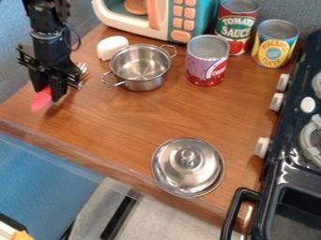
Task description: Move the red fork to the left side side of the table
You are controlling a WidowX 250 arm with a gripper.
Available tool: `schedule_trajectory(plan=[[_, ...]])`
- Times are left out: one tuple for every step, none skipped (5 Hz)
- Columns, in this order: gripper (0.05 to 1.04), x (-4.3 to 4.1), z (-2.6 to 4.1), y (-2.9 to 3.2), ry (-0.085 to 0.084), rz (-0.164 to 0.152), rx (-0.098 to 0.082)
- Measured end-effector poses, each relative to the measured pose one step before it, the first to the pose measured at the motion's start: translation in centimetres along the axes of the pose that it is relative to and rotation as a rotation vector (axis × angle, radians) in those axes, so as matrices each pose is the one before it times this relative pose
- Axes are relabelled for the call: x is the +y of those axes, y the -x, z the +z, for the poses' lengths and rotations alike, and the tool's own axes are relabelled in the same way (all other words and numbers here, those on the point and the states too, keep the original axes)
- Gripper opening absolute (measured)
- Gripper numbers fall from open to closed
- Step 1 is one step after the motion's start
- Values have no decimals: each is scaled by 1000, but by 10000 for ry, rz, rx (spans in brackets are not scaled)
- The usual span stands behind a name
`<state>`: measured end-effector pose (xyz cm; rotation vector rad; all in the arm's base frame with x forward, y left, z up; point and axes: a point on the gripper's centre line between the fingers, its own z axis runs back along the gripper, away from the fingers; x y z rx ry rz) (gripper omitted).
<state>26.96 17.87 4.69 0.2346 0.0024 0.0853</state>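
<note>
At the table's left end, the black gripper (pixel 49 93) hangs down from the upper left, shut on the red fork (pixel 41 99). The fork's red handle sticks out below the fingers toward the left edge of the wooden table (pixel 134 124). Its silvery tines show behind the gripper, on the right, and the middle of the fork is hidden. Whether the fork touches the tabletop, I cannot tell.
Right of the gripper stand a metal pot (pixel 141 68) and a white object (pixel 112 47). Cans (pixel 207 61) and a toy microwave (pixel 141 16) are at the back. A metal lid (pixel 187 167) lies near the front edge, and a dark stove (pixel 294 154) borders the right side.
</note>
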Motion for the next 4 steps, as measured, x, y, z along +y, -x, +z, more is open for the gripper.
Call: schedule_trajectory(plan=[[443,81,-795,-38,108,98,314],[738,289,-35,277,396,-329,-323],[987,690,1651,69,234,-45,-765],[1003,515,1390,94,64,89,-479]])
